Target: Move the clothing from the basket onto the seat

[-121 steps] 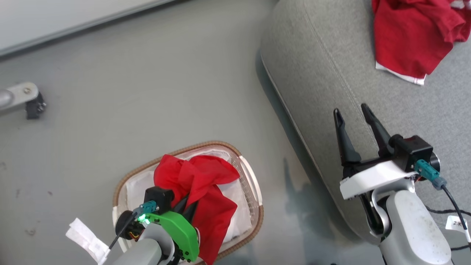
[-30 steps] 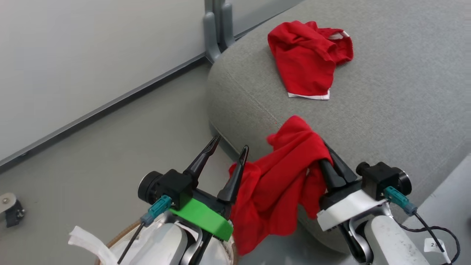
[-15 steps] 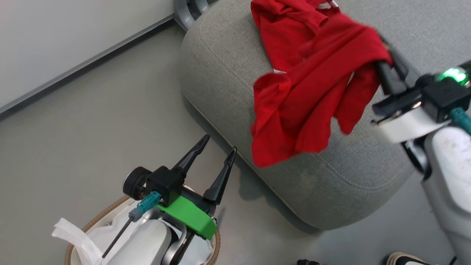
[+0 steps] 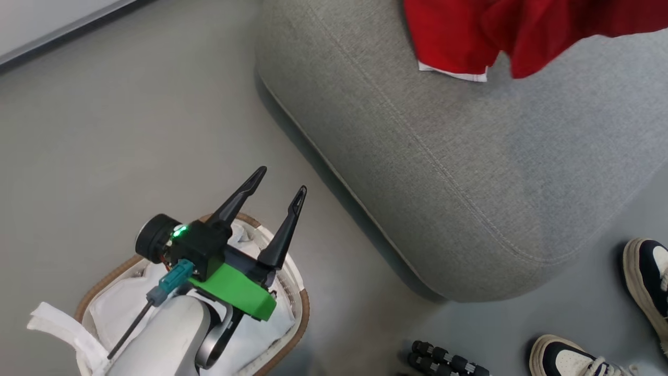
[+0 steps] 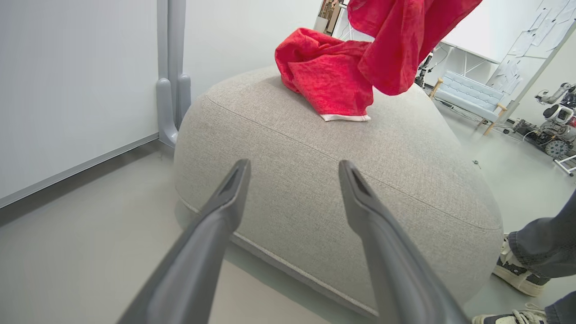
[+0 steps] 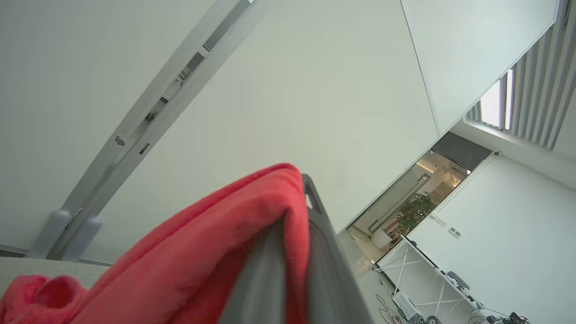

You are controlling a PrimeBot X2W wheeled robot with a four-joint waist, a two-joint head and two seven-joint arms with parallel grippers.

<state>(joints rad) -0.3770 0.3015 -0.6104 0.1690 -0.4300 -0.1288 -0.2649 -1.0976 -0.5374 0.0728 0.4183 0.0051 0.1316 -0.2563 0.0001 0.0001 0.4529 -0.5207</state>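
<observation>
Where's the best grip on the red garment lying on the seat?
Pinch the raised, bunched fold of the red garment, coming straight down from above with the tool. That hump stands up off the seat. The white-hemmed edge lies flat on the cushion and offers little to catch, I'd judge.

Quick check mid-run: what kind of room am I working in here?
Likely a robotics lab or office: what looks like another robot beyond the sofa, white partition walls, bare grey floor.
</observation>
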